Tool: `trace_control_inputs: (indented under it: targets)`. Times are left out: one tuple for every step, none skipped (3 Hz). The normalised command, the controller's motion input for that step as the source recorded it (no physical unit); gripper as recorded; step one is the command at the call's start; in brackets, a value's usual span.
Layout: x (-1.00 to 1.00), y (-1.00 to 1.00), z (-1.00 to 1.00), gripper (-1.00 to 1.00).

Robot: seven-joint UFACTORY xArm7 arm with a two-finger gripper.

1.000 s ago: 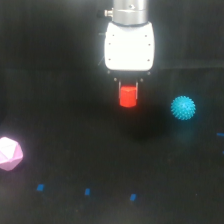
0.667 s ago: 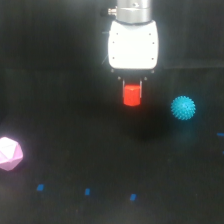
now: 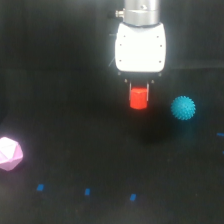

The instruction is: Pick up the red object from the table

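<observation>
The red object (image 3: 138,98), a small red-orange block, hangs under the white gripper body in the exterior view. My gripper (image 3: 139,92) is shut on it, its short pale fingers pressed to the block's sides. The block is lifted off the black table (image 3: 75,150), and a faint shadow lies on the surface below it.
A spiky cyan ball (image 3: 183,107) rests on the table just to the exterior view's right of the held block. A pink faceted polyhedron (image 3: 10,153) sits at the far left. Small blue tape marks (image 3: 87,191) dot the near part of the table.
The arm has carried the red object toward the exterior view's right, closer to the cyan ball. The grip has not changed.
</observation>
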Motion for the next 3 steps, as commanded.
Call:
trace_control_inputs:
  targets:
    - [-0.24, 0.29, -0.18, -0.97]
    - [0.17, 0.68, 0.55, -1.0]
    - [-0.06, 1.0, 1.0, -0.4]
